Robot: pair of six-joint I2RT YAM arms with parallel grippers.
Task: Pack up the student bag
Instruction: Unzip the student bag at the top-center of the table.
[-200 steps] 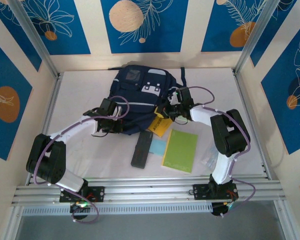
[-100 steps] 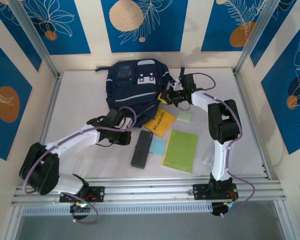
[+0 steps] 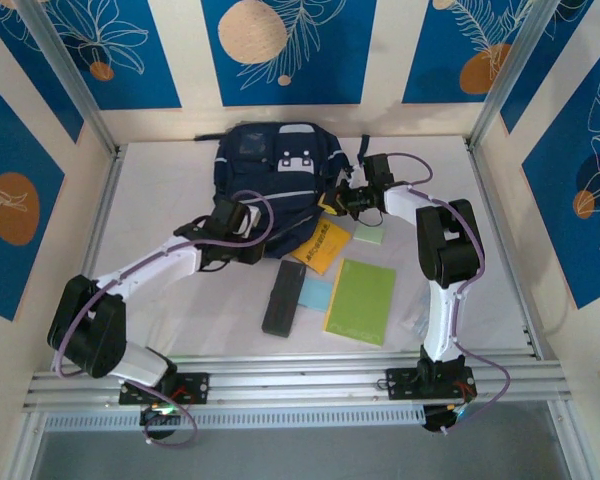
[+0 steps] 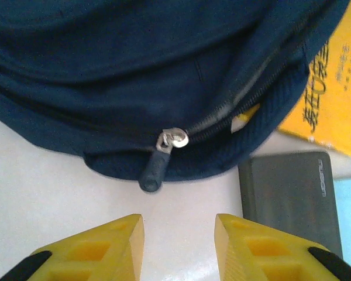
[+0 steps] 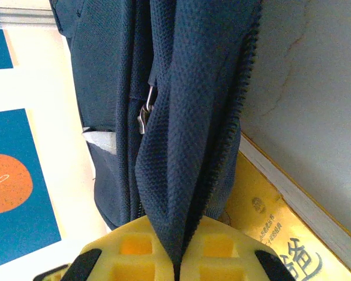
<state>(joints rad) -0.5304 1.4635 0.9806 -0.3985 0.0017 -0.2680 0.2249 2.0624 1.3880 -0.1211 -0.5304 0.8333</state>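
- Since half a second ago, my left pincer [image 4: 178,231] has pushed away from the arm bases, up to the near edge of the student bag [image 3: 275,175]. My right pincer [image 5: 174,237] has stayed at the bag's right side.
- My left pincer's yellow fingers [image 4: 114,243] stand apart with nothing between them, over the bare white table [image 4: 58,175], just short of the bag.
- A dark zipper pull [image 4: 154,170] hangs off the bag's rim straight ahead of that gap, and I am not touching it.
- My right pincer is pressed together on a fold of the bag's navy mesh fabric, which rises from between my fingers beside an open zip.
- The bag lies at the far middle of the table, its near edge overlapping a yellow booklet [image 3: 323,245].
- A dark grey case [image 4: 292,193] lies just beside the bag's rim. A light blue pad [image 3: 316,293] and a green notebook [image 3: 361,301] lie nearer the bases.
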